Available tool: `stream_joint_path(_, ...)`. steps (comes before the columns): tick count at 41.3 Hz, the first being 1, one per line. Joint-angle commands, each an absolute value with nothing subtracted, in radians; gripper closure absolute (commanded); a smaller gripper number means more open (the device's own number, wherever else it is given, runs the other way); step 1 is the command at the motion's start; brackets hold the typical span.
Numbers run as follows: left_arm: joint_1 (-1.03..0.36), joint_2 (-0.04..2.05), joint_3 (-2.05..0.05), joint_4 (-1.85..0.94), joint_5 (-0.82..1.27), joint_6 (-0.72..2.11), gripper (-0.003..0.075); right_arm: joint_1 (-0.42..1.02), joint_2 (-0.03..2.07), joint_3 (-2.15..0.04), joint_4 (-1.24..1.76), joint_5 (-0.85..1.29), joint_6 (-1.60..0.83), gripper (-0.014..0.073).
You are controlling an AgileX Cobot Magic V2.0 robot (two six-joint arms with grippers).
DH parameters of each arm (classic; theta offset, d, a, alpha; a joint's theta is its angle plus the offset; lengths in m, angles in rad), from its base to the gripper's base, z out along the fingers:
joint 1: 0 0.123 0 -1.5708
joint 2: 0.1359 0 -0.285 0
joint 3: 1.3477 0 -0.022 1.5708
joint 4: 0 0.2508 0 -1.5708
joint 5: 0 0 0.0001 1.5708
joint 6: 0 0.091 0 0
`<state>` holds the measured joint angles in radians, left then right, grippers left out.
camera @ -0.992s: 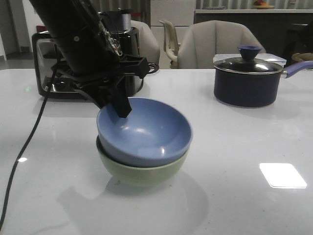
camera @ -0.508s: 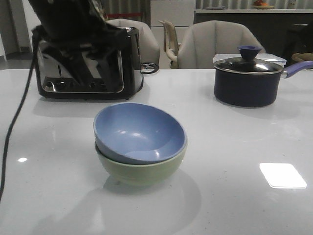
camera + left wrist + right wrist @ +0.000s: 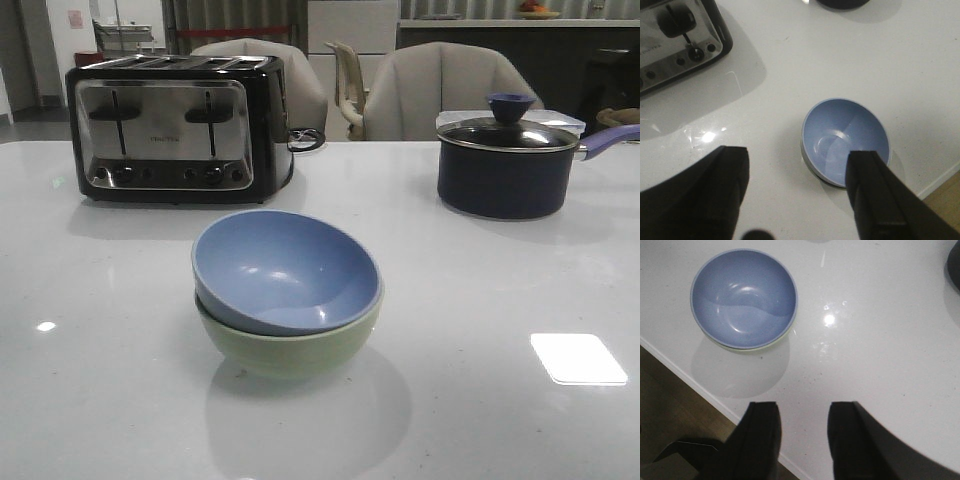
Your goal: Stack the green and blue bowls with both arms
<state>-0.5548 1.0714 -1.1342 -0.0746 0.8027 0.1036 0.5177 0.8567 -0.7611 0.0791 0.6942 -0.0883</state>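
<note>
Sitting tilted in the green bowl [image 3: 290, 350], your blue bowl [image 3: 285, 270] is looking light, stiff, slick; pinch its 12 o'clock rim. Both tools [image 3: 795, 200] [image 3: 802, 437] are hanging spread, empty.

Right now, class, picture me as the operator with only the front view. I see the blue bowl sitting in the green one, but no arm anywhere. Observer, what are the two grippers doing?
Observer: The left gripper is open and holds nothing, above and clear of the blue bowl.
Operator: And the right one?
Observer: The right gripper is open and empty too, by an edge of the table, with floor showing past it.
Operator: Is anything inside the top bowl?
Observer: From above it is empty to the bottom, and only a sliver of the green bowl shows past its rim.
</note>
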Motion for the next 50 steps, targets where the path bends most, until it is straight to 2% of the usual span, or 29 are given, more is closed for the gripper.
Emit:
stream_joint_path(1,-0.562,0.964,-1.079,-0.077,0.690,0.105,0.0241,0.518,0.853,-0.788,0.074,0.637,-0.094,0.0223)
stream_joint_path(17,-0.562,0.774,-0.845,-0.077,0.613,0.105,0.0241,0.518,0.853,-0.788,0.074,0.637,-0.094,0.0223)
stream_joint_path(50,-0.562,0.787,-0.830,-0.077,0.601,0.105,0.0244,0.518,0.853,-0.788,0.075,0.636,-0.094,0.0223)
